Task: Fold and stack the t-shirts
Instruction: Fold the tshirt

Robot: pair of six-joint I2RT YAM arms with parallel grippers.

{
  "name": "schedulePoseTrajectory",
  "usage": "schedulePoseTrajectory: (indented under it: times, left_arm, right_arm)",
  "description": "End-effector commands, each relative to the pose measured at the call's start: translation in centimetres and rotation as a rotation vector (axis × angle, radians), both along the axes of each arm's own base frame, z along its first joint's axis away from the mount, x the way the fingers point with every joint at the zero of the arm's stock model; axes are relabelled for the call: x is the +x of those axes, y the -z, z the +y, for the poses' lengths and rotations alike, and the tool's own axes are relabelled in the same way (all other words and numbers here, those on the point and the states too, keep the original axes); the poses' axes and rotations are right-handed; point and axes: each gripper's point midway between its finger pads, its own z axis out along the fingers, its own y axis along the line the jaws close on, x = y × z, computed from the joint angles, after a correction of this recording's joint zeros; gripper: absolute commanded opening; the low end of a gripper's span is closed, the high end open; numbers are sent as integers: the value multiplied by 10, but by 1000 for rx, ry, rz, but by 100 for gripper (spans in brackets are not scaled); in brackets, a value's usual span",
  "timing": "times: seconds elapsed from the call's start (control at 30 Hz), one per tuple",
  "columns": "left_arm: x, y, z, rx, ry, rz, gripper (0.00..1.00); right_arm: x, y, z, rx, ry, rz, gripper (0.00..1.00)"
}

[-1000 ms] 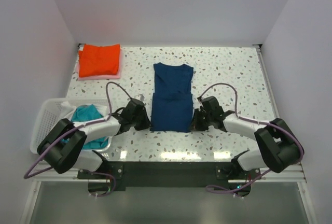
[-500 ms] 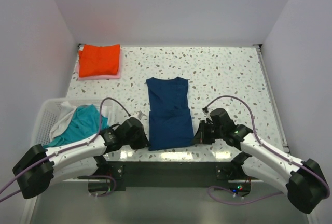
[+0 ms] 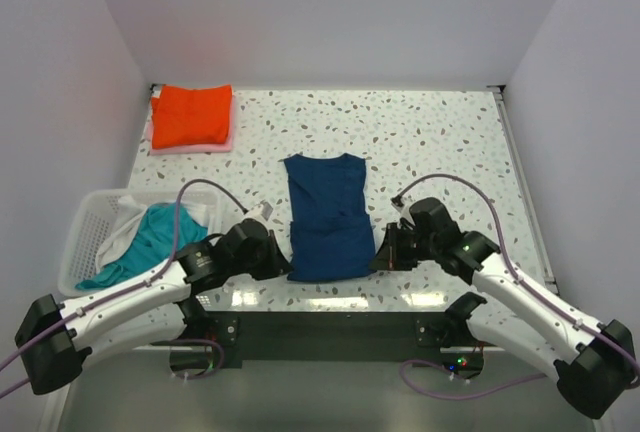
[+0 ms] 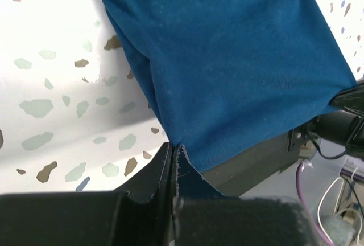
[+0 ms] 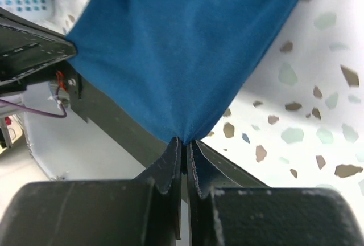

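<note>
The navy t-shirt (image 3: 326, 217) lies lengthwise in the middle of the table, plain side up, its near end pulled to the front edge. My left gripper (image 3: 284, 267) is shut on its near left corner (image 4: 173, 146). My right gripper (image 3: 378, 260) is shut on its near right corner (image 5: 183, 139). The orange-red t-shirt (image 3: 191, 115) lies folded on the pink one (image 3: 190, 147) at the far left. The teal t-shirt (image 3: 150, 242) is bunched in the basket.
The white slatted basket (image 3: 88, 227) stands at the near left, beside my left arm. The black base rail (image 3: 320, 324) runs along the table's front edge, just below the navy shirt's near end. White walls close in three sides.
Both grippers dragged the navy shirt's near end toward the front edge, then eased it slightly back. The shirt's near end is now lifted off the table. The teal shirt shows more as my left arm swung away.
</note>
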Motion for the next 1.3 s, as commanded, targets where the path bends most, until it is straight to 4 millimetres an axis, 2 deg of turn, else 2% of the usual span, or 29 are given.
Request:
schedulePoseTrajectory:
  times: [0.0, 0.07, 0.1, 0.27, 0.4, 0.47, 0.5, 0.63, 0.67, 0.77, 0.97, 1.27]
  left_arm:
    - [22, -36, -3, -31, -55, -114, 0]
    - [31, -46, -2, -26, -70, -157, 0]
    - [36, -55, -4, -26, -81, -173, 0]
    - [57, -72, 4, 49, -140, -230, 0]
    - [88, -101, 10, 24, -193, -305, 0]
    - [97, -104, 10, 22, -172, -314, 0]
    - [109, -111, 13, 9, -193, -329, 0]
    - [128, -118, 10, 31, -176, -345, 0]
    - [137, -122, 8, 36, -183, -349, 0]
    - [157, -131, 10, 54, -210, -371, 0]
    - [189, -134, 20, 67, -226, -366, 0]
    - [233, -137, 27, 46, -230, -367, 0]
  right_arm:
    - [19, -31, 6, 7, -26, -106, 0]
    - [29, -46, 7, 9, -19, -146, 0]
    - [34, -46, 5, -13, -13, -151, 0]
    - [58, -65, 5, -8, 2, -182, 0]
    - [78, -81, 3, 18, 22, -209, 0]
    - [86, -92, 5, 38, 22, -223, 0]
    - [92, -96, 3, 44, 32, -232, 0]
    - [109, -109, 6, 83, 26, -241, 0]
    - [111, -107, 11, 102, 5, -218, 0]
    - [129, -113, 13, 143, 21, -224, 0]
    - [161, -125, 10, 190, 60, -228, 0]
    - [202, -127, 13, 249, 70, -204, 0]
